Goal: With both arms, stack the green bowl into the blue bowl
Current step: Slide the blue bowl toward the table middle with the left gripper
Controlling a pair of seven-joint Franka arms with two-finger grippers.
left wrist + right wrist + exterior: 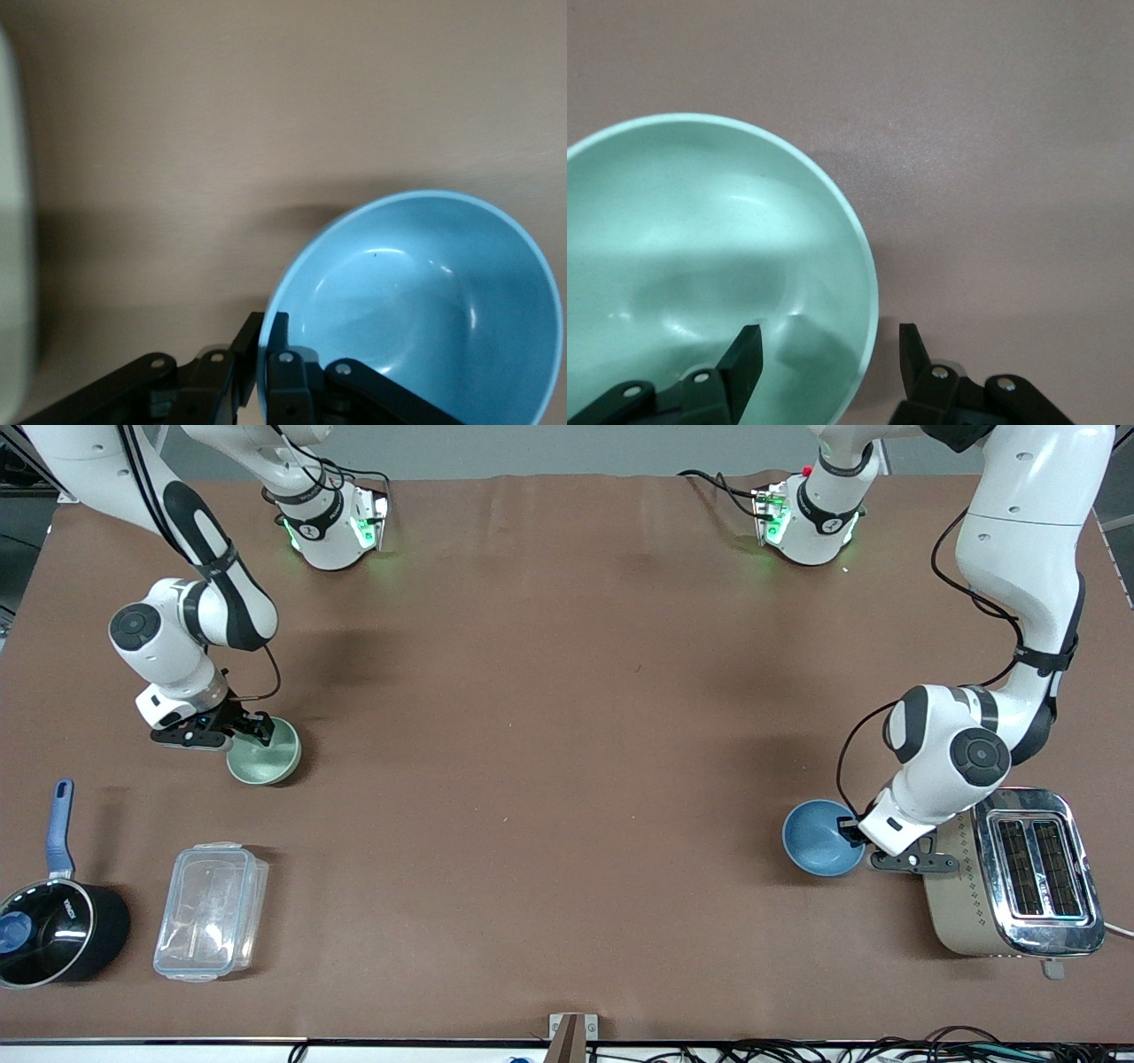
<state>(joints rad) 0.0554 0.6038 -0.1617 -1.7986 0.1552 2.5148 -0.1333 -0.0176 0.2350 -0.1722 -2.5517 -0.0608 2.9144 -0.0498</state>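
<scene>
The green bowl [266,757] sits on the table toward the right arm's end. My right gripper [251,731] is open, with its jaws astride the bowl's rim, one finger inside the bowl and one outside. The right wrist view shows the green bowl [700,257] and the right gripper [828,352] astride the rim. The blue bowl [819,837] is toward the left arm's end, beside the toaster. My left gripper [852,833] is shut on its rim. The left wrist view shows the blue bowl [425,301] pinched in the left gripper [264,345].
A chrome and beige toaster [1019,877] stands close beside the left arm's hand. A black saucepan with a blue handle [53,930] and a clear plastic container [211,911] lie nearer the front camera than the green bowl.
</scene>
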